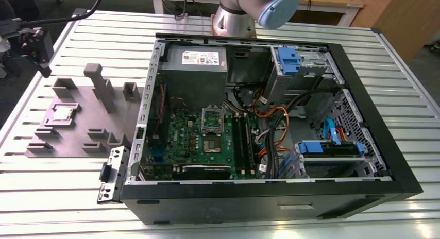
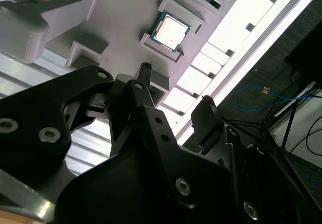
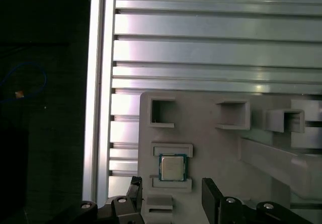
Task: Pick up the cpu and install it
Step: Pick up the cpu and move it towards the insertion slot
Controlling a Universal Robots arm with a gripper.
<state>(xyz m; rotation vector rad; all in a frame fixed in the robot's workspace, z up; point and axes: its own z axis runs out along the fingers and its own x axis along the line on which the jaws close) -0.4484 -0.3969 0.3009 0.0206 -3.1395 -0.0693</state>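
The cpu (image 3: 172,167) is a small flat square chip with a smooth silver-grey metal lid and a green rim. Being square, it has no long axis. It lies lid up, its edges parallel to two raised bars that bracket it in a shallow nest on the matte grey moulded plate (image 1: 69,146), at mid-left of the exterior view's frame. The plate carries angular upright blocks and rests on a ribbed, shiny aluminium table (image 1: 55,198). In both wrist views the black gripper (image 3: 171,180) hovers just short of the chip, clear of it. Its blunt fingers (image 3: 211,199) are spread wide, with nothing between them. The open black computer case (image 1: 275,203), holding a green circuit board (image 1: 189,131), fills the frame's centre and right.
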